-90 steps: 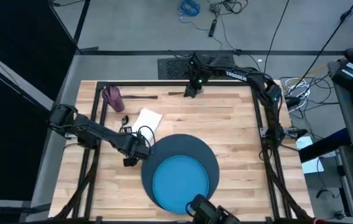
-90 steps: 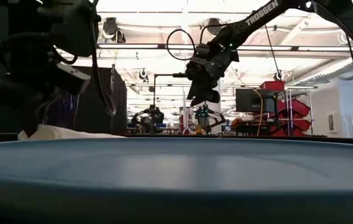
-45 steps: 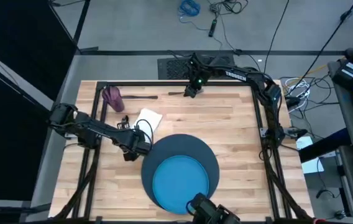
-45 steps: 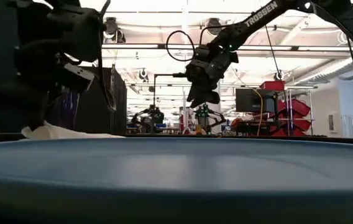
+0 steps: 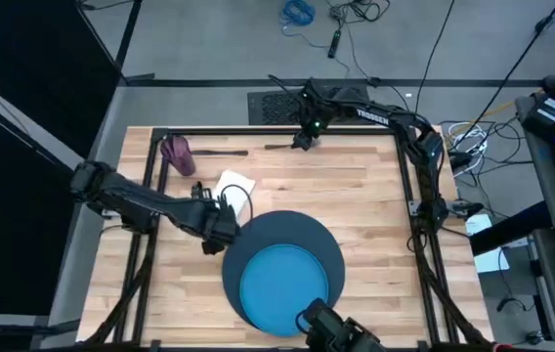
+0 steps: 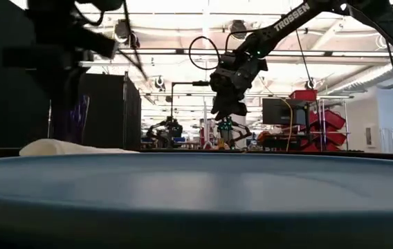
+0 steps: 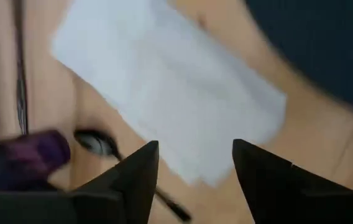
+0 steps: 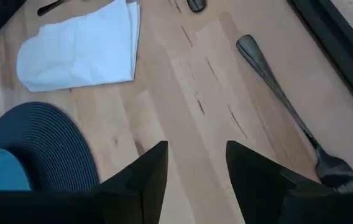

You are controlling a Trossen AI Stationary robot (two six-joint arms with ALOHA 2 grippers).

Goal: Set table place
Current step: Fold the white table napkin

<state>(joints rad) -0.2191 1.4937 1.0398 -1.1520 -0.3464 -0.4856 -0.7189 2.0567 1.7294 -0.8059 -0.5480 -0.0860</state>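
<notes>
While the left pincer point(image 5: 221, 235) hangs open and empty just near of the white napkin point(image 5: 233, 186), at the left rim of the dark blue mat point(image 5: 328, 244), the step in hand appears to be collecting the spoon.

1. Lower squarely; close on the handle, not the bowl.
2. Keep clear of the purple cup beside the spoon.

The right pincer point(image 5: 302, 143) waits open and empty at the far edge of the surface point(image 5: 375, 191), above the fork point(image 8: 288, 112).

The blue plate point(image 5: 284, 284) sits on the mat at the near edge. Open room lies right of the mat; the black frame point(image 5: 409, 196) bounds every side.
</notes>
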